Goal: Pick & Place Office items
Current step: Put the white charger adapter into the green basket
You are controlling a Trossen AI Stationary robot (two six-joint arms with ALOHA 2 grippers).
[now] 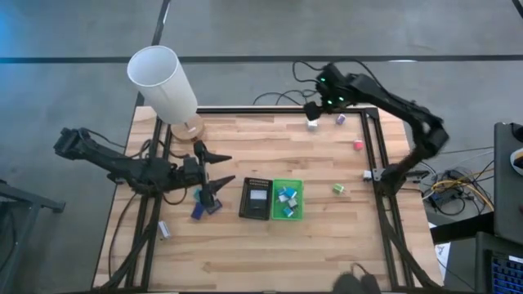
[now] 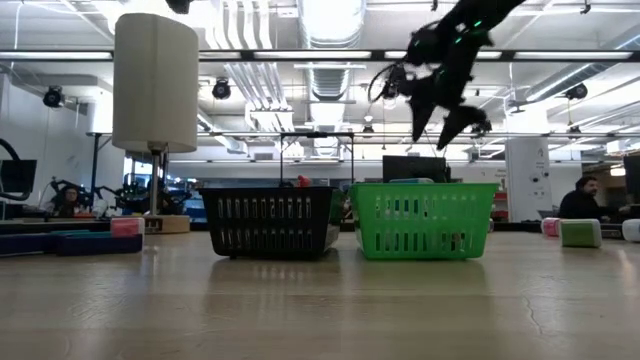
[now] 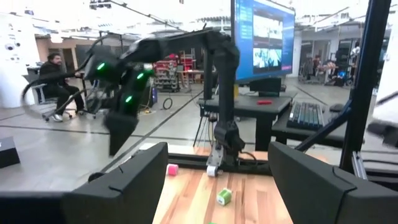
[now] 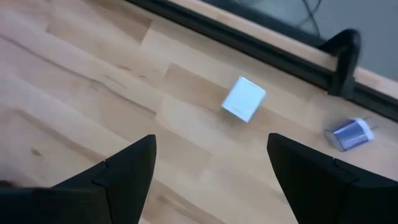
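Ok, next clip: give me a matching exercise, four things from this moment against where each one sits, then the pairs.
Things:
1. white block
2. green tray
3. right gripper
4. left gripper

Places:
A. over the table's far edge, open, above a white block
B. beside the black tray, holding small blocks
C. on bare wood near the far rail
D. left of the black tray, open, holding nothing

Pairs: 1-C, 2-B, 3-A, 4-D

The tabletop (image 1: 245, 253) is pale wood planks with a smooth, satin finish. 2 slotted baskets, black (image 2: 270, 220) and green (image 2: 423, 218), look like moulded plastic. The lampshade (image 1: 162, 82) is matt white, and the white block (image 4: 244, 99) is smooth.
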